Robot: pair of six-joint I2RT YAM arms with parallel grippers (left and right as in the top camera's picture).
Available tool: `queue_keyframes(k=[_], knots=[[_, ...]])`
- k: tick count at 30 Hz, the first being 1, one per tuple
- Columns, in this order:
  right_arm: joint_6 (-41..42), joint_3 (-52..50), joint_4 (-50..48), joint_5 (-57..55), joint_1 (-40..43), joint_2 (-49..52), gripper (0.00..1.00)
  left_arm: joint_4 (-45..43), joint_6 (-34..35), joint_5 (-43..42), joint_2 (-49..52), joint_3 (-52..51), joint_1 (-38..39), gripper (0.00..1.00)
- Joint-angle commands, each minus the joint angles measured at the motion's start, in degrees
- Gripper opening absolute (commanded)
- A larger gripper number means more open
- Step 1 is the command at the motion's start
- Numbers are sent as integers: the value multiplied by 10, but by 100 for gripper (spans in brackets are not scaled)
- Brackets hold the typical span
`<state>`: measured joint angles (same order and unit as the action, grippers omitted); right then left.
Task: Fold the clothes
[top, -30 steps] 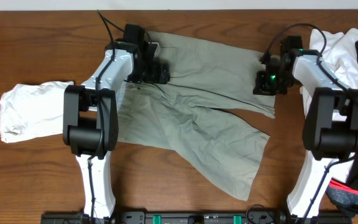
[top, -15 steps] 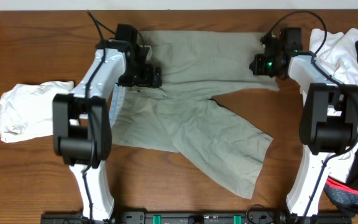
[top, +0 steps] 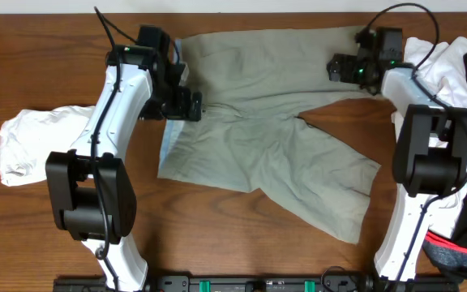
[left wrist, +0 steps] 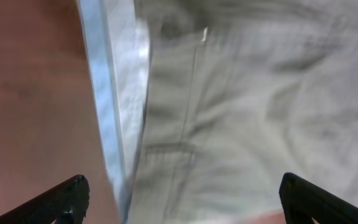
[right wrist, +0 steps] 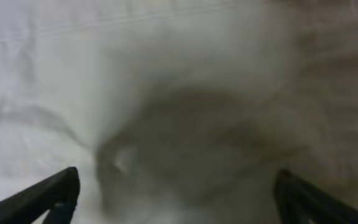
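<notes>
Dark brown wooden tabletop (top: pixel 31 57) is seen across the overhead view. At the upper left, the left gripper (top: pixel 186 104) is held with its jaws spread wide and nothing gripped, above the waist edge of a large pair of khaki-beige fabric shorts (top: pixel 282 154). In the left wrist view the pale blue waistband lining (left wrist: pixel 107 106) is shown beside bare wood, with a small pale tag (left wrist: pixel 205 34) too blurred to be read. At the upper right, the right gripper (top: pixel 336 67) is likewise released, jaws wide, over the end of the upper leg. The shorts are spread flat across the middle of the table. A crumpled white garment (top: pixel 35 142) is placed at the left, and a white and black pile of clothes (top: pixel 448 61) at the right edge.
</notes>
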<state>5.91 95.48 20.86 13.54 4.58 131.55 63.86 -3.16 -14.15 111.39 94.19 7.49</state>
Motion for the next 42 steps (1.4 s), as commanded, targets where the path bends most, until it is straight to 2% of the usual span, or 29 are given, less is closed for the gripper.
queue_keyframes(k=[1, 8, 12, 16, 19, 23, 31, 32, 36, 42], knots=[[-7, 32, 68, -26, 15, -7, 99, 23, 0, 7, -12, -2, -3, 98], [-6, 76, 264, -26, 11, -183, 99, 43, -2, 7, -12, -2, -3, 98], [-6, 76, 447, -26, 11, -290, 99, 59, -17, 7, -11, -8, -3, 98], [-6, 70, 600, -26, 6, -348, 99, 47, -17, 2, -11, -35, -3, 98], [-13, 45, 654, -26, -5, -371, 99, 21, -17, -22, -11, -69, -3, 98], [-8, -29, 658, -23, -13, -388, 99, -10, -17, -34, -11, -113, -1, 98], [17, -221, 569, 46, -4, -389, 99, -58, 0, -34, -11, -168, 9, 100], [23, -239, 559, 44, -3, -389, 99, -64, 2, -34, -11, -173, 10, 98], [51, -303, 519, 38, -4, -389, 99, -86, 5, -34, -11, -189, 12, 82], [94, -385, 452, 38, -4, -389, 99, -119, 12, -33, -7, -209, 13, 76]])
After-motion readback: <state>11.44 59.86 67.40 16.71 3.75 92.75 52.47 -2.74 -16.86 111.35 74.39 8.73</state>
